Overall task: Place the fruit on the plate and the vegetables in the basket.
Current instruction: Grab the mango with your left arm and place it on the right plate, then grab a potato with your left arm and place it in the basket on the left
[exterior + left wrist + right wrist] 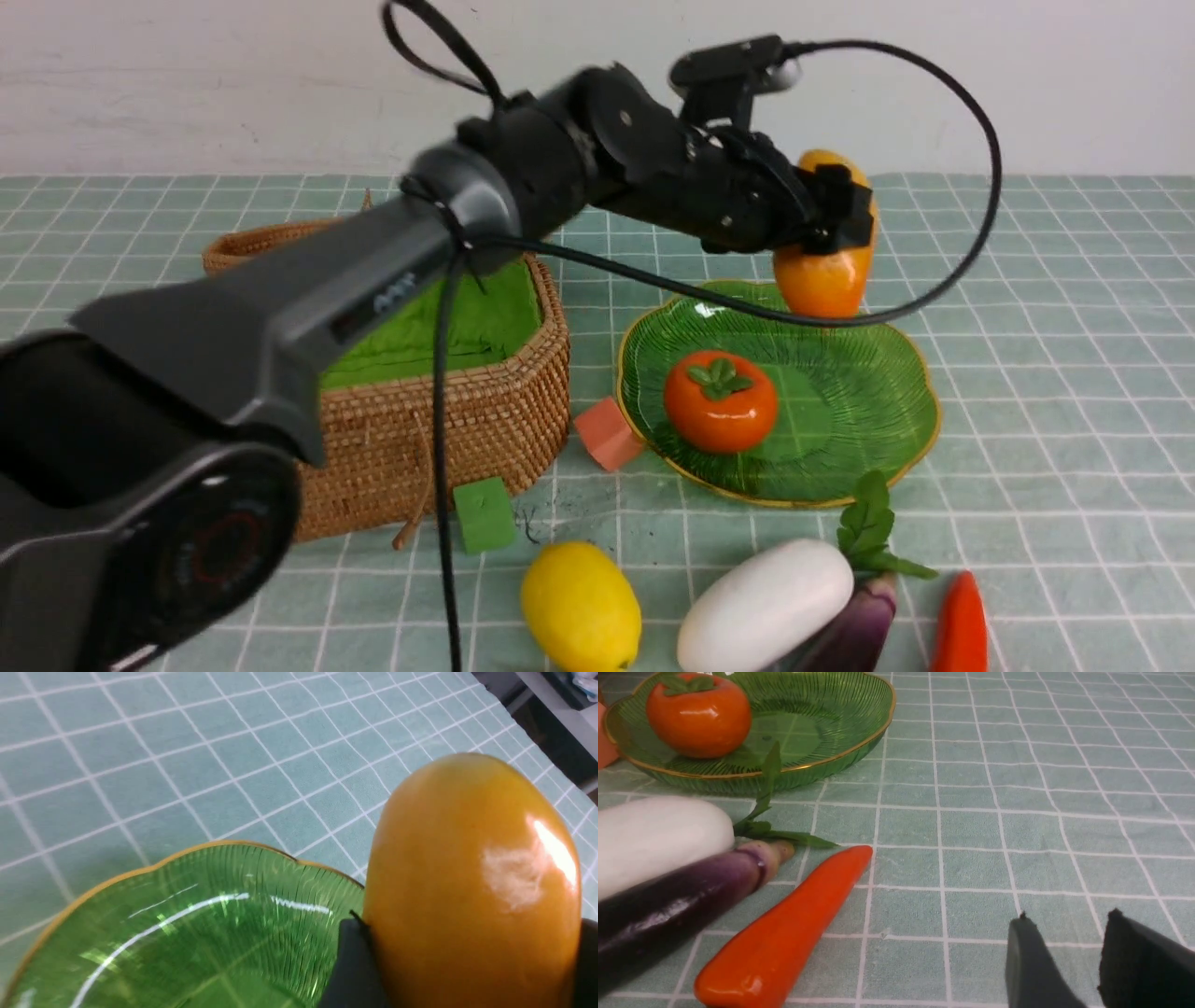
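Matte grey-black arm, trailing black cables

A staged robot bench, not a kitchen — a table under a green checked cloth stands against a bare white wall across the top of the front view. A glossy toy lemon at lower centre and a cabled black arm through the middle point to a lab.

The glossy orange mango fills the lower right of the frame, pinched between the dark fingers of the left gripper. The green plate takes the lower left, and checked tablecloth covers the upper part.
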Tool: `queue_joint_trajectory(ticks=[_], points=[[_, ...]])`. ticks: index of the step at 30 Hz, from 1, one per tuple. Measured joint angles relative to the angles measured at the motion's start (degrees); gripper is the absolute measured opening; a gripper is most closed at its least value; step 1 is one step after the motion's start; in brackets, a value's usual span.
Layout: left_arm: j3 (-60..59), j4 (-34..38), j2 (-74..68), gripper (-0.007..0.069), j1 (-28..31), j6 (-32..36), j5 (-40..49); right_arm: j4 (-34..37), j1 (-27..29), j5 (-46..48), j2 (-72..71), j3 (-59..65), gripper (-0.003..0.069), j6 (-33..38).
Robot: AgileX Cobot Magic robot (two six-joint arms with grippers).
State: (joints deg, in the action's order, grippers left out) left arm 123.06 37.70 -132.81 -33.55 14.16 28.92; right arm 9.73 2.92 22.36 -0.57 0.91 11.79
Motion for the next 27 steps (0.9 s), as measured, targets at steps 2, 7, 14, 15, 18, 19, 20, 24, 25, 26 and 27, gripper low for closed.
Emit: queue_joint_trajectory(ticks=[2,7,14,15,18,19,20,24,25,26,27], points=[[0.7,-0.1,-2.1,0.0510,-0.3,-0.7,-0.4,0.0,0.0,0.0,0.0,0.0,0.0241,0.0],[0.7,-0.3,-4.4,0.0522,-0.2,-1.1,0.6,0.0,0.0,0.0,0.0,0.0,0.0241,0.0],[0.9,-0.5,-3.5,0.0629,0.5,-1.2,4.2,0.0,0.0,0.0,0.0,0.0,0.0241,0.0],[0.9,-0.6,-3.4,0.0630,0.5,-1.2,4.4,0.0,0.0,0.0,0.0,0.0,0.0241,0.0],[0.9,-2.2,-0.8,0.0630,1.8,-1.8,8.6,0.0,0.0,0.0,0.0,0.0,0.0241,0.0],[0.9,-3.5,0.8,0.0627,2.3,-1.9,11.0,0.0,0.0,0.0,0.0,0.0,0.0241,0.0],[0.9,-4.6,2.9,0.0624,2.9,-1.9,13.2,0.0,0.0,0.0,0.0,0.0,0.0241,0.0],[0.9,-10.6,10.7,0.0608,4.8,-2.2,23.7,0.0,0.0,0.0,0.0,0.0,0.0241,0.0],[1.0,-12.7,12.7,0.0603,5.1,-2.2,27.4,0.0,0.0,0.0,0.0,0.0,0.0241,0.0],[1.0,-15.0,14.3,0.0599,5.3,-2.2,29.8,0.0,0.0,0.0,0.0,0.0,0.0241,0.0],[1.3,-19.6,17.6,0.0594,5.5,-2.0,35.2,0.0,0.0,0.0,0.0,0.0,0.0241,0.0]])
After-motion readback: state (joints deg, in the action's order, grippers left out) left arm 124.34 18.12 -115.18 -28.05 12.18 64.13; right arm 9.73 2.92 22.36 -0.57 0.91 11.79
